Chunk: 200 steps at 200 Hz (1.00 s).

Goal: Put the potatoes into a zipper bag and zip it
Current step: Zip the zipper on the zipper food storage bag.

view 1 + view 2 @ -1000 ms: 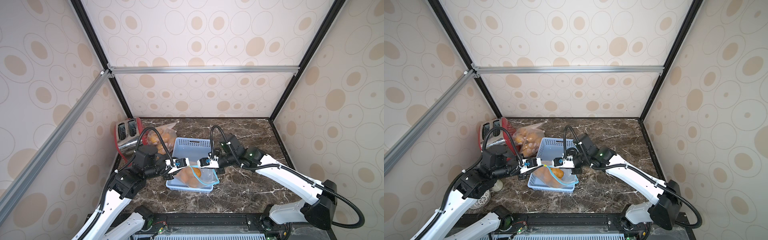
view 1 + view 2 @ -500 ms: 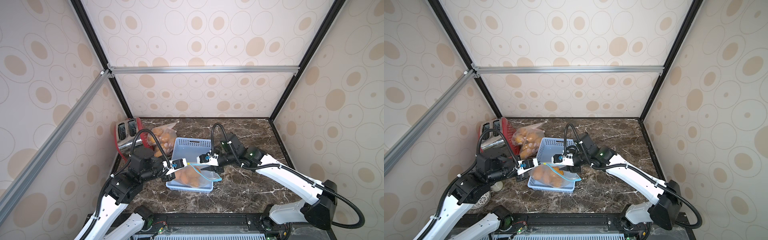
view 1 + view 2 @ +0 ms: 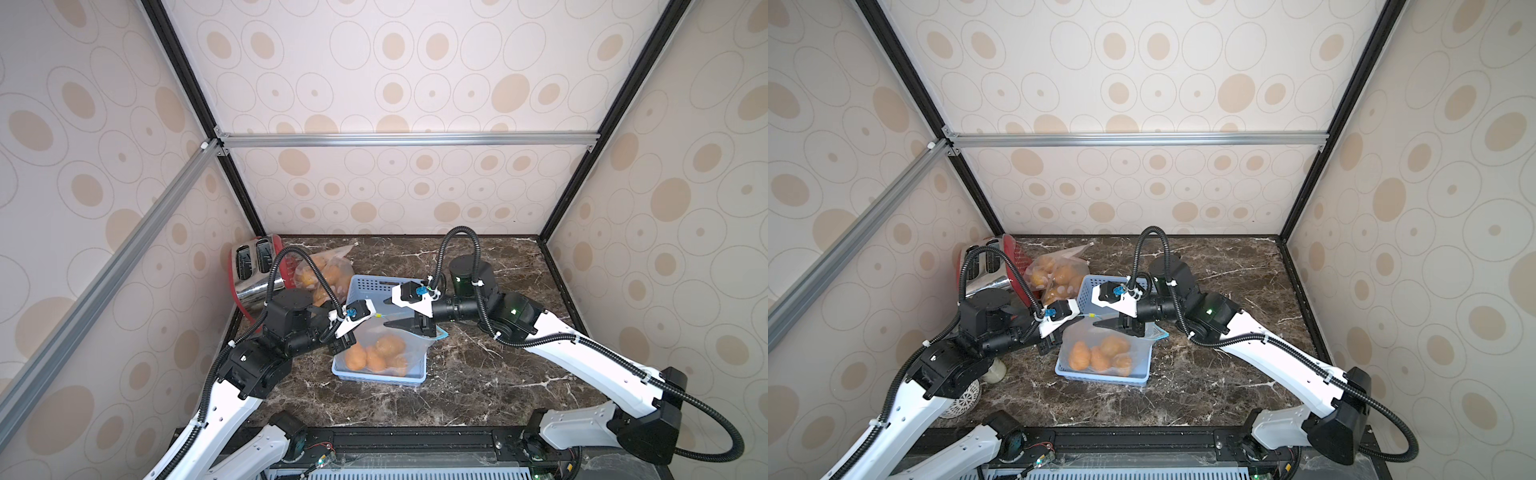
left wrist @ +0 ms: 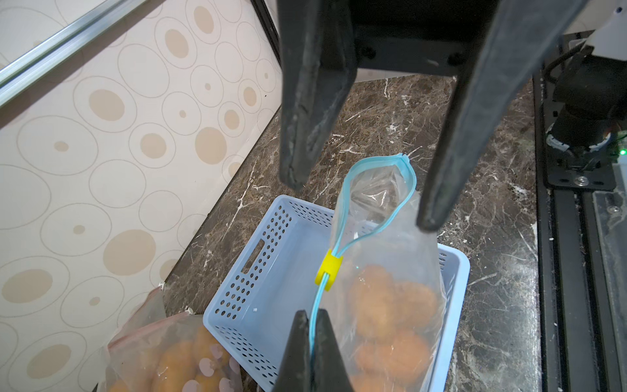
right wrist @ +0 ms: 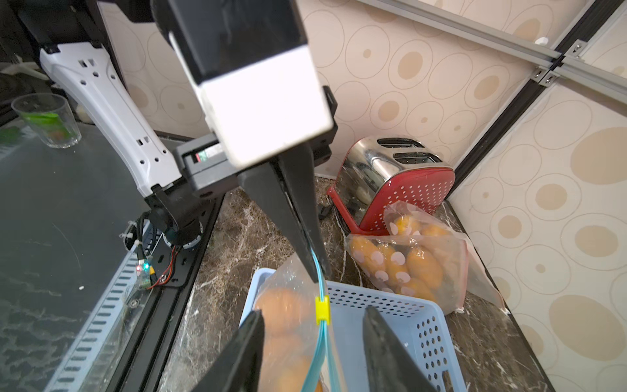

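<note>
Potatoes (image 3: 376,353) hazy thru zipper bag (image 4: 390,244); L gripper (image 4: 310,317) pinches its zip edge, R gripper (image 5: 312,314) jaws apart, contact unclear.

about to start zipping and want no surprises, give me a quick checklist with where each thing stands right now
1. Left tool shut on the zip end: ok.
2. Right tool gripping the slider: not ok, it is open and the slider is free.
3. Potatoes inside the bag: ok.
4. Bag mouth zipped: not ok, open beyond the slider.
5. Bag resting in the basket: ok.
</note>
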Available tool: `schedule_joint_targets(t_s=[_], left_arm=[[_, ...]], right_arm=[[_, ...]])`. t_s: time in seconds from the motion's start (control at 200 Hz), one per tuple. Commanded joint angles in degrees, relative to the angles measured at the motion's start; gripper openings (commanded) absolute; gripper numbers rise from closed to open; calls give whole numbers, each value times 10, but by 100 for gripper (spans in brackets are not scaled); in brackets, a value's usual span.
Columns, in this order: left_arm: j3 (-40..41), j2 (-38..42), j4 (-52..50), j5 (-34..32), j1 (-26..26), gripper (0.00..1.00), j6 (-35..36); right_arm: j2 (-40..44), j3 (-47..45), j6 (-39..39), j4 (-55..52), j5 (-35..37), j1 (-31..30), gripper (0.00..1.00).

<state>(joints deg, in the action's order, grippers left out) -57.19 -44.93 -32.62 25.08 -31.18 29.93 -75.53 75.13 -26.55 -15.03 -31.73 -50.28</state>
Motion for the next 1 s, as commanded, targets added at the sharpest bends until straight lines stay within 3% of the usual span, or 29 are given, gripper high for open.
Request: schedule_joint_targets(t_s=[0.0,0.35,0.605,0.825,0.995], left_arm=[[-31,5,22,-1,-2,0,-23],[-28,7,14,-14,-2,0,-20],[-21,12,16,-18,-1,0,-23],[-20,13,14,-20,-1,0,-22],[-35,5,13,-85,-2,0,-33]], right_arm=[[-20,14,9,23,23,-8,42],[-53,33,-12,8,31,-22,25],[-63,34,-21,8,46,-26,23],[-62,36,-29,4,42,-28,2],[-58,53,-30,-32,61,-28,0]])
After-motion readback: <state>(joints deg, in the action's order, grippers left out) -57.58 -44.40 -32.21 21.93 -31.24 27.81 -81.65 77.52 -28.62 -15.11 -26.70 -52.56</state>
